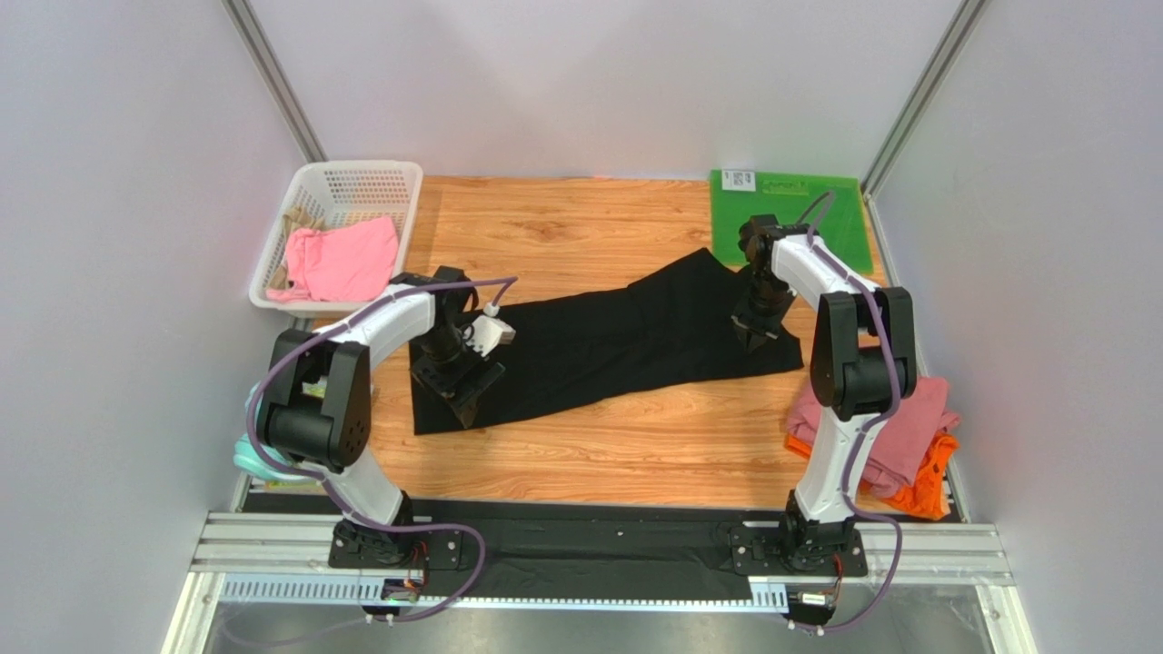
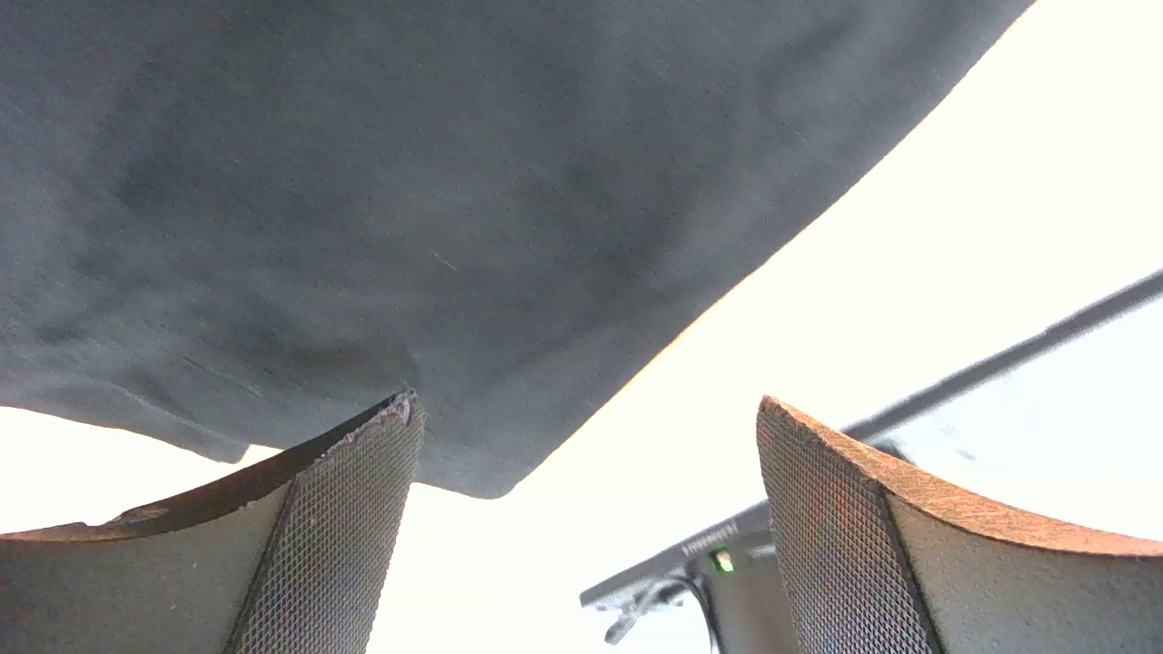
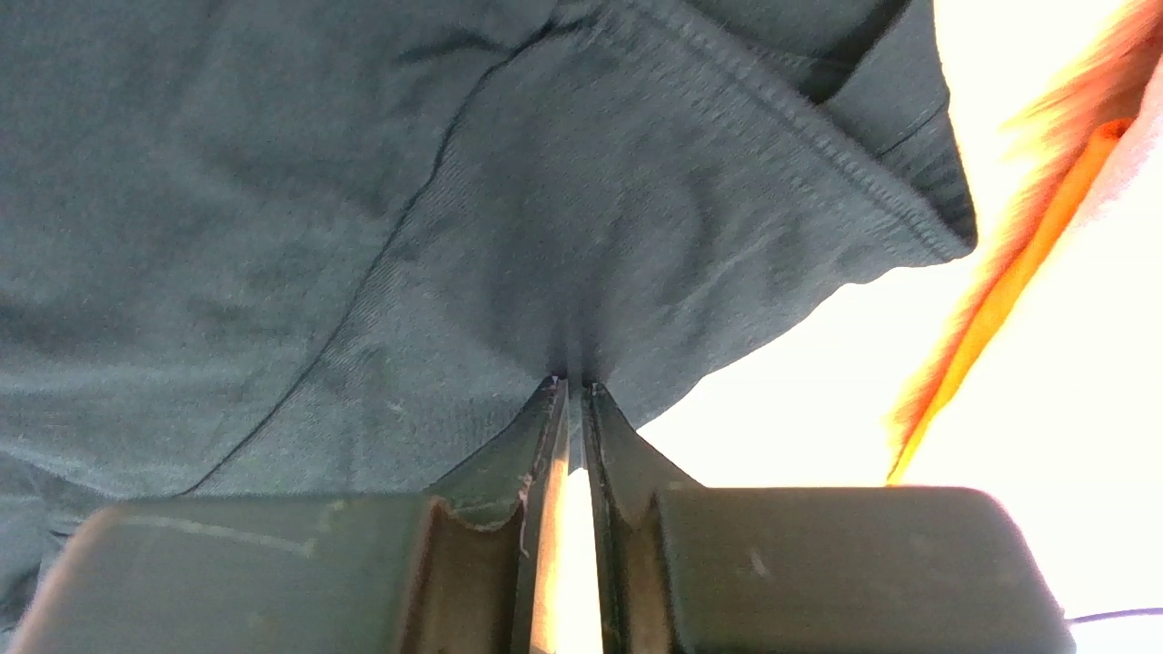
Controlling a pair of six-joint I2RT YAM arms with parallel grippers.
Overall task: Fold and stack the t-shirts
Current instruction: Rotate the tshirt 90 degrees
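The right gripper [image 3: 573, 388] is empty above the black shirt [image 1: 614, 341], fingers nearly together. The left gripper [image 2: 587, 409] gapes wide over the shirt's left end.

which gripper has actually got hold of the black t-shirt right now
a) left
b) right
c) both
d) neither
d: in the right wrist view the right gripper is nearly closed, with none of the black t-shirt caught at its tips, while the left gripper stands wide open above the cloth with nothing between its fingers.
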